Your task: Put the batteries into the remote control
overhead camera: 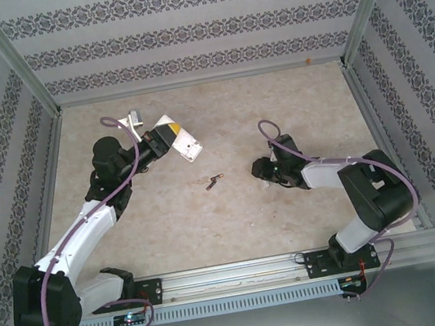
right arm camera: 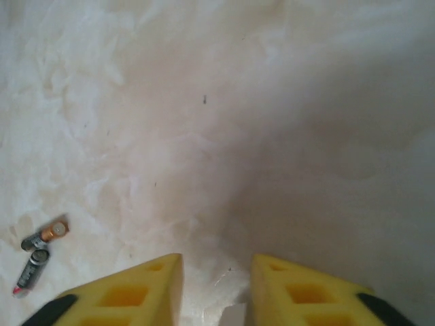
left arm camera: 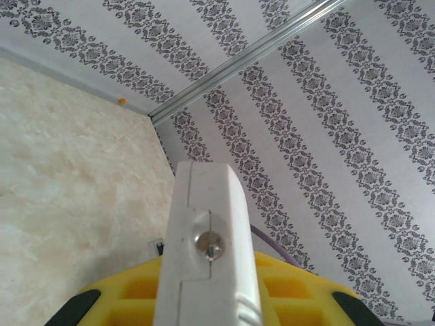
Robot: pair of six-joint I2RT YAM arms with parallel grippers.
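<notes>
Two batteries (overhead camera: 215, 182) lie close together on the table (overhead camera: 291, 102). From the right wrist they sit end near end at a slight angle (right arm camera: 32, 267), and whether they touch is not clear. The remote (overhead camera: 179, 142) is up and to the left of the batteries, well apart from them and lifted off the table. The left gripper (overhead camera: 158, 143) is clamped on one end of it, and from the left wrist the white body (left arm camera: 207, 224) stands between the yellow fingers (left arm camera: 292, 285). The right gripper (overhead camera: 262, 172) sits near the batteries on their right, low over the table. Its fingers (right arm camera: 136, 288) are parted with a small white piece on the table between them, and it holds nothing (right arm camera: 216, 278).

The batteries look light, stiff and smooth, and being round they will likely roll or squirt out of a careless pinch. The best hold is probably across the middle of one barrel, with the fingers square to its length and clear of its neighbour. The remote seems light, rigid plastic. Whether its bay faces the batteries cannot be told.
</notes>
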